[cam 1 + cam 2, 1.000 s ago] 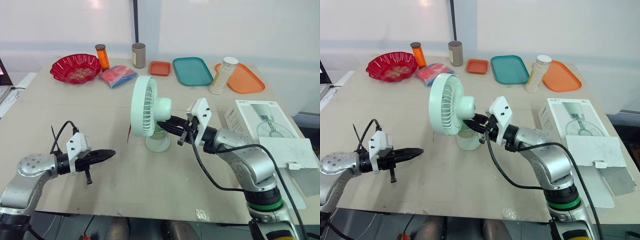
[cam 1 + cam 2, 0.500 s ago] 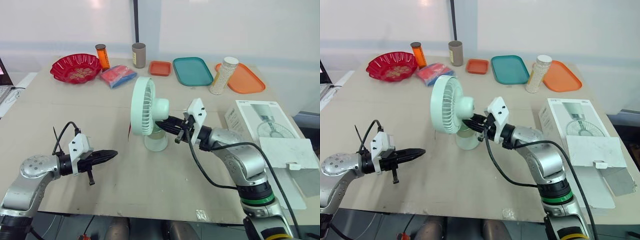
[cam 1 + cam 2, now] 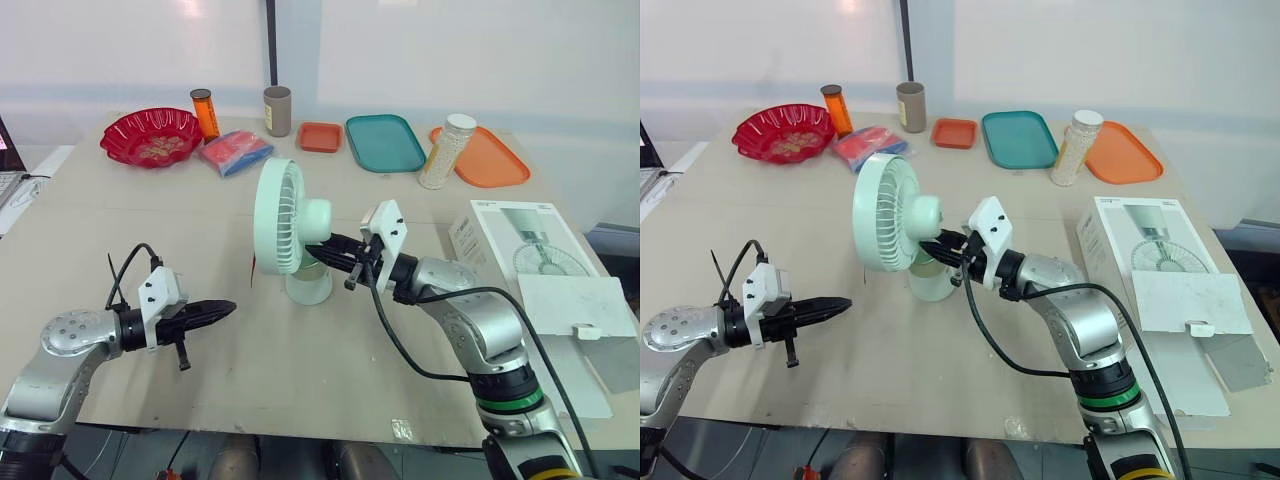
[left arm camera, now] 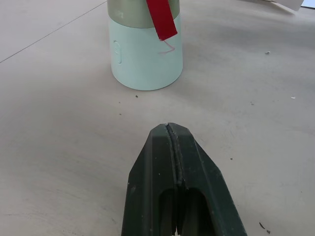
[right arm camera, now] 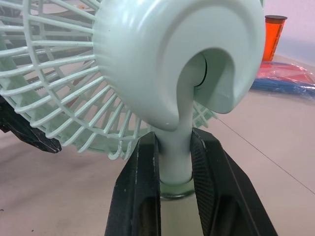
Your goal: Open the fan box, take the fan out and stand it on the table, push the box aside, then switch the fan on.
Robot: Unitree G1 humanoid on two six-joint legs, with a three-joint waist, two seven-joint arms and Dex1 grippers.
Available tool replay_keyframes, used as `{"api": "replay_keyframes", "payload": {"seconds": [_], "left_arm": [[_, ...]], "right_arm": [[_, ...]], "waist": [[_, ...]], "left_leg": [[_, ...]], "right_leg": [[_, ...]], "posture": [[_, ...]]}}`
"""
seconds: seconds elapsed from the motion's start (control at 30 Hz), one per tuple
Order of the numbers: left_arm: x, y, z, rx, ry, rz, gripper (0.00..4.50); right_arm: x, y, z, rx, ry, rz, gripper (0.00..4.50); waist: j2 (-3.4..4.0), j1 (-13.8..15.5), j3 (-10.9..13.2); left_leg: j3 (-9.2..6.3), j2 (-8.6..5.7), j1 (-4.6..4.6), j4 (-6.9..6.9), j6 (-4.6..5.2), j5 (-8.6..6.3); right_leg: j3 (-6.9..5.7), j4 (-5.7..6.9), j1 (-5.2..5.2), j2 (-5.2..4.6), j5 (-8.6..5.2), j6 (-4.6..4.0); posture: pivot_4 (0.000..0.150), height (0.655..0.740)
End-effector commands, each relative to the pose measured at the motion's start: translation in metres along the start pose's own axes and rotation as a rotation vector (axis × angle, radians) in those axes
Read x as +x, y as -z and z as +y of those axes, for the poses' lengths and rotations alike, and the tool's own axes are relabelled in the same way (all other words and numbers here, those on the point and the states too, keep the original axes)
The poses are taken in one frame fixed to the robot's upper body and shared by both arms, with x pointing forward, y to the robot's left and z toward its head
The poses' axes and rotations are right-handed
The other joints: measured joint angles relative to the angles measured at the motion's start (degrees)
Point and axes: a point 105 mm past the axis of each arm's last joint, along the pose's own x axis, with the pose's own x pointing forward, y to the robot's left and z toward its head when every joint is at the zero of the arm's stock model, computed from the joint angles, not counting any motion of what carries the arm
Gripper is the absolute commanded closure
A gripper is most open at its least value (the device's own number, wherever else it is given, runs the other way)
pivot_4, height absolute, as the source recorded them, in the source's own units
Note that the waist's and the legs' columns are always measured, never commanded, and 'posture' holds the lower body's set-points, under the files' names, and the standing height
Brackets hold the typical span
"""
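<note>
Blades behind the grille of the pale-green fan [image 3: 290, 232] too masked by ribs to judge as turning or at rest. From the left wrist, fan cropped above its base, with a red tag [image 4: 161, 19] hanging down the base front and a small oblong mark on the base side, too small to read as a switch. Fingertips of right pincer [image 3: 318, 250] partly masked by the fan's motor housing in the head views. From the right wrist, both black fingers [image 5: 140, 191] clamped on the fan's slim neck, one either side, just above the base. Inside of fan box [image 3: 510, 240] lost in shadow past its open flap.

Same pale-green plastic throughout: round ribbed grille, smooth domed motor housing, curved neck, short cylindrical base. Standing on bare tabletop [image 3: 300, 370], base flat, long axis upright. Grille facing the robot's left, housing backed toward right pincer.

Left pincer [image 3: 226, 309] on the grille side of the fan, near it and lower, fingers pressed together, tip aimed at the base but apart from it. Fan box flat on the housing side of the fan, well apart.

Beyond the fan, in a row: red bowl [image 3: 120, 128], orange bottle [image 3: 204, 113], blue-and-red packet [image 3: 236, 152], brown cup [image 3: 277, 110], small orange tray [image 3: 320, 137], teal tray [image 3: 385, 143], white-capped shaker [image 3: 443, 150], large orange tray [image 3: 495, 160].
</note>
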Motion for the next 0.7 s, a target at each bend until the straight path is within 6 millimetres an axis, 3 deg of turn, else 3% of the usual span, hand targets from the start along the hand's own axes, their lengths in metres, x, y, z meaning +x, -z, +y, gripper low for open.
{"api": "replay_keyframes", "payload": {"seconds": [0.03, 0.63, 0.7], "left_arm": [[0.0026, -0.0101, -0.0016, 0.033, 0.008, -0.024, 4.46], [0.0051, -0.0089, -0.0027, 0.030, 0.011, -0.031, 4.46], [0.0050, -0.0087, -0.0033, 0.030, 0.014, -0.030, 4.50]], "right_arm": [[-0.0001, -0.0089, 0.0026, -0.055, -0.007, -0.029, 4.21], [-0.0011, -0.0069, 0.0079, -0.091, -0.026, -0.025, 4.21], [-0.0010, -0.0063, 0.0105, -0.086, -0.033, -0.024, 3.19]], "waist": [[0.00, 0.00, 0.00], [0.00, 0.01, 0.00], [0.00, 0.01, 0.00]], "left_leg": [[0.00, 0.00, 0.00, 0.00, 0.00, 0.00], [0.00, 0.00, 0.04, 0.00, 0.00, 0.00], [0.00, 0.00, 0.04, 0.00, 0.00, 0.00]], "right_leg": [[0.00, 0.00, 0.00, 0.00, 0.00, 0.00], [0.01, 0.01, 0.04, 0.00, 0.00, 0.00], [0.01, 0.01, 0.04, 0.00, 0.00, 0.00]], "posture": [[0.150, 0.7400], [0.150, 0.7400], [0.150, 0.7400]]}}
